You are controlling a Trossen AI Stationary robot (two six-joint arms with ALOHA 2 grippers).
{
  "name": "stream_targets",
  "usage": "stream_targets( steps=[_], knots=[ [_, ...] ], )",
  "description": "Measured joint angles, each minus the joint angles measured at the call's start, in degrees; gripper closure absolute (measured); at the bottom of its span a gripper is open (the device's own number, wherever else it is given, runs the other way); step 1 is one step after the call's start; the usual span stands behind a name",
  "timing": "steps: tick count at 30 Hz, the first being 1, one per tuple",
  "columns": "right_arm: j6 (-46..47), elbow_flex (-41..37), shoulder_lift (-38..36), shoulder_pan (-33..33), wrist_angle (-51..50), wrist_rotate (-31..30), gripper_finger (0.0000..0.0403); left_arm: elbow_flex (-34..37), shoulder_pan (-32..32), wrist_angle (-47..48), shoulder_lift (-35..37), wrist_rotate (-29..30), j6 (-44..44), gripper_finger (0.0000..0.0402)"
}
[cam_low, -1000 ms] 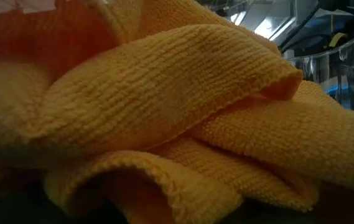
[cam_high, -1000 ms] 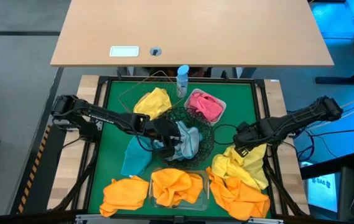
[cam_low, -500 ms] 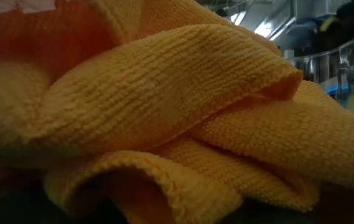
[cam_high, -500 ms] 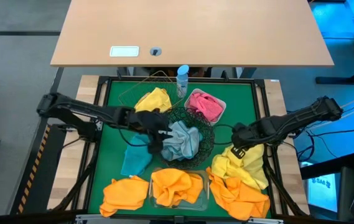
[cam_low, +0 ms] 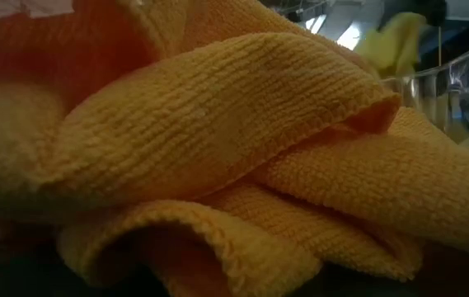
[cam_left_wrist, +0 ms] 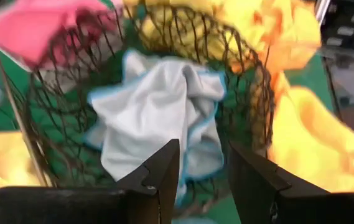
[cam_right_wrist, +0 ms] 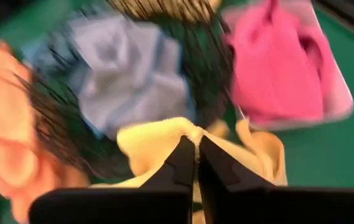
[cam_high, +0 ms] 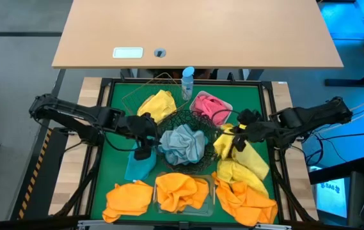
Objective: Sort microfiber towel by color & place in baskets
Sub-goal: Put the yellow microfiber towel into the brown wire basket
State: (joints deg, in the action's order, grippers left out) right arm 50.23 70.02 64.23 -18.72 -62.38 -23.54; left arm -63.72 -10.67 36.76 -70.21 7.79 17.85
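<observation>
No lettering anywhere is legible; the white label (cam_high: 128, 53) on the far wooden counter (cam_high: 245, 32) cannot be read.

Setting: robotics lab or test bay, not a home.
Worktop (cam_high: 116, 115): green mat in a black frame, wooden side strips, two dark arms mounted at its left and right edges.
Desk (cam_high: 194, 32): plain light-wood top just beyond the worktop, bare but for a white label (cam_high: 128, 53) and a small round fitting (cam_high: 160, 53).
Floor (cam_high: 15, 76): grey, hard, industrial look; yellow-black hazard strip (cam_high: 36, 167) along the left of the rig.
Right edge: loose cables (cam_high: 361, 108) and a lit screen (cam_high: 332, 186) beside the rig.
Low view: blocked by orange cloth (cam_low: 201, 148); metal framing and bright lights (cam_low: 349, 37) show behind.
</observation>
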Motion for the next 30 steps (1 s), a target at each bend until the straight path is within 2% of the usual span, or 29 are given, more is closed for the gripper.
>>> stream_targets(
  steps=[7,23,30],
  knots=[
    [-11.7,1.3,0.0,0.0,14.8,-2.8,0.0396,0.0,-2.6,2.0,0.0,0.0,1.3,0.0278],
    [-36.6,1.3,0.0,0.1,43.6,-2.9,0.0400,0.0,-4.2,1.9,0.0,0.2,4.1,0.0278],
    [-42.0,1.3,0.1,5.7,50.1,-1.2,0.0400,0.0,-4.2,1.9,0.0,0.2,4.1,0.0278]
  ],
)
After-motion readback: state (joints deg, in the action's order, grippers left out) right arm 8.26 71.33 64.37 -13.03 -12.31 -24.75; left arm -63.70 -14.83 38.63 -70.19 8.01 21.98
